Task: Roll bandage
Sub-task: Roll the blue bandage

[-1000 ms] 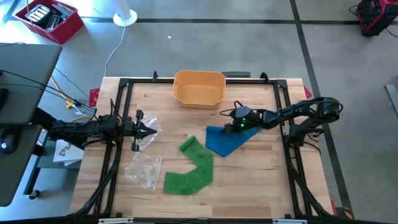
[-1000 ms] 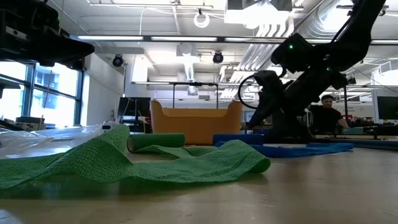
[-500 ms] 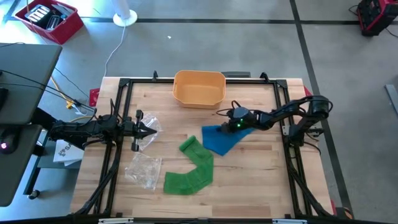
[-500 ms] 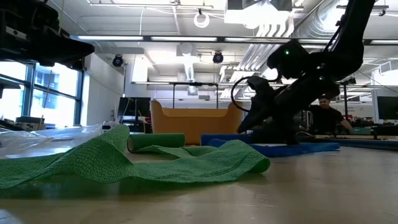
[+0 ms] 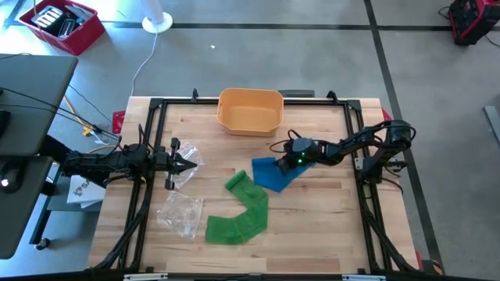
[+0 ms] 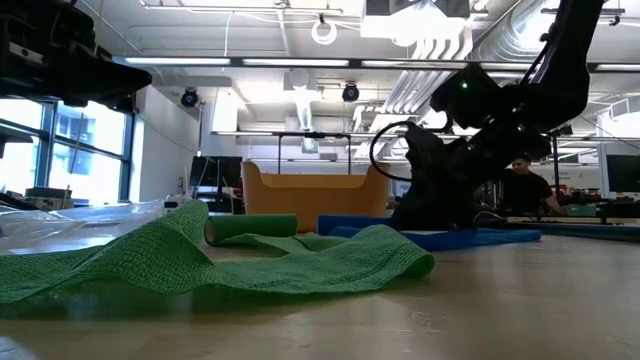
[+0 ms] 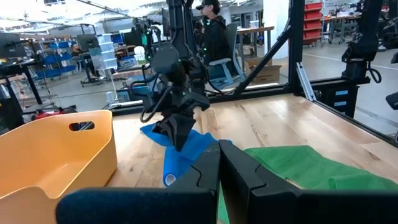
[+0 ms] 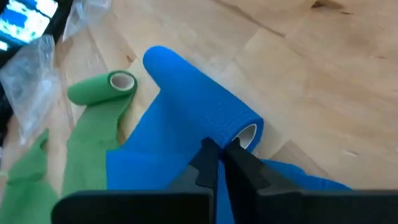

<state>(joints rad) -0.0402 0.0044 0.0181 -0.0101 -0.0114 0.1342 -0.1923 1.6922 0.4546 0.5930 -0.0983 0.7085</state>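
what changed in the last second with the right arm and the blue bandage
The right claw slid along the blue bandage toward the table's middle and closed; its fingers now meet at the end of the bandage's rolled part. The bandage bunched up shorter beneath it. The left claw stayed shut beside the plastic bags; the green bandage and orange bin did not move.

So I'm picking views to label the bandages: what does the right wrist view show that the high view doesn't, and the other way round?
Only the right wrist view: the blue roll's open core end, with the shut right claw on the blue bandage right beside it.
Only the high view: the orange bin, the left claw waiting over the table's left side, and the green bandage's whole unrolled strip.
Both: the blue roll, the green roll next to it, and clear plastic bags.
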